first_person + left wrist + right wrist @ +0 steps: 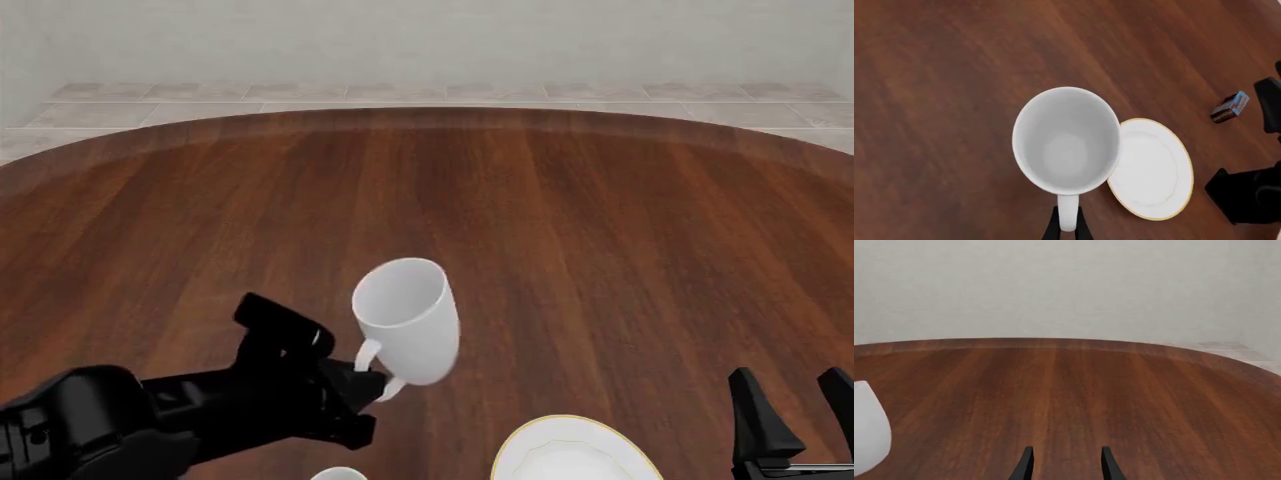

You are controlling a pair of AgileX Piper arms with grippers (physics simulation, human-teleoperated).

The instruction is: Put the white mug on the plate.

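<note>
white mug [407, 320] is hanging tilted above the table [601, 230]; our left gripper [371, 385] is pinching its handle beside the plate [574, 452], while our right gripper [1064, 465] is spread.

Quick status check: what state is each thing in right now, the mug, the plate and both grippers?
white mug: lifted off the table, tilted, empty, held by its handle.
plate: flat on the table, empty.
left gripper: jaws shut on the mug handle.
right gripper: jaws open, holding nothing.
</note>
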